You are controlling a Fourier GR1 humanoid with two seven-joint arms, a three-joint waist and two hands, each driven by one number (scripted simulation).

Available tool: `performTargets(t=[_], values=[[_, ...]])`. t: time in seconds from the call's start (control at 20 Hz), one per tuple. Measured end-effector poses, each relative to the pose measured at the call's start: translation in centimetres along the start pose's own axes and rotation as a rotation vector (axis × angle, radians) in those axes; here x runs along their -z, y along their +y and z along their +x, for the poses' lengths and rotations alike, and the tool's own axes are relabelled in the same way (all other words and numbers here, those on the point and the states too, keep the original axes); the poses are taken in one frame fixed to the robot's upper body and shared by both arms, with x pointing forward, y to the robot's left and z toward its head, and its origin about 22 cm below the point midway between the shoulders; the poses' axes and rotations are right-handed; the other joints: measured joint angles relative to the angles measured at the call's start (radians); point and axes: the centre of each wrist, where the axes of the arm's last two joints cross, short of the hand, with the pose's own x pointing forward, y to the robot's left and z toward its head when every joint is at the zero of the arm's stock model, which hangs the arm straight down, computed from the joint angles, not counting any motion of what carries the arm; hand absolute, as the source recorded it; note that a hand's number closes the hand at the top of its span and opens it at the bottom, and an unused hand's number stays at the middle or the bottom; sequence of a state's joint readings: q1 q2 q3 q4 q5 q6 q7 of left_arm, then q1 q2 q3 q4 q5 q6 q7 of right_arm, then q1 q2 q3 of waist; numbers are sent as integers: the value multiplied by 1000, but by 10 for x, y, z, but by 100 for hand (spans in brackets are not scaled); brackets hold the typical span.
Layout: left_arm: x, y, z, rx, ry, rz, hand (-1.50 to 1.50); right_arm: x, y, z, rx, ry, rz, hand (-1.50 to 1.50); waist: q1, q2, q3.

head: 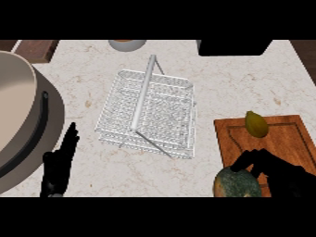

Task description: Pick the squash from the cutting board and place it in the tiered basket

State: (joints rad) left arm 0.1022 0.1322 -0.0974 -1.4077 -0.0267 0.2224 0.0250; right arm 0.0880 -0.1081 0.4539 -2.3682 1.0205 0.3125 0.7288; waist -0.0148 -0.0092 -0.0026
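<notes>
no readable writing or labels anywhere. right hand (283, 173) curled round squash (237, 184), gripping it over near edge of cutting board (293, 134). yellow fruit (256, 124) on board just beyond hand. wire tiered basket (148, 111) off to hand's left, nothing in it. left hand (59, 164) open, fingers straight, beside big round pan (13, 115).

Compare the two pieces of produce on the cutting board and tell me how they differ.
The squash is mottled grey-green and orange; the other fruit is plain yellow. The squash is rounder and looks clearly bigger; the yellow fruit is plump and tapers at one end. The right hand curls round the squash at the board's near end; the yellow fruit lies untouched at the far end. Both rest on the wooden cutting board.
</notes>
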Motion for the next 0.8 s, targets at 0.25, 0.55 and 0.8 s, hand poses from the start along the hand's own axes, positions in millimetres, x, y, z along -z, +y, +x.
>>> performTargets(t=[0.25, 0.55, 0.8], values=[[1, 0, 1, 0, -6, -2, 0, 13, -18, 24, -39, -10, -53, 150, 5, 2, 0], [-2, -3, -1, 5, -4, -12, 0, 29, -46, 58, -16, -65, -180, 150, 16, 4, 0], [5, -5, 0, -2, -4, -16, 0, 51, -65, 83, 38, -112, -210, 150, 20, 6, 1]])
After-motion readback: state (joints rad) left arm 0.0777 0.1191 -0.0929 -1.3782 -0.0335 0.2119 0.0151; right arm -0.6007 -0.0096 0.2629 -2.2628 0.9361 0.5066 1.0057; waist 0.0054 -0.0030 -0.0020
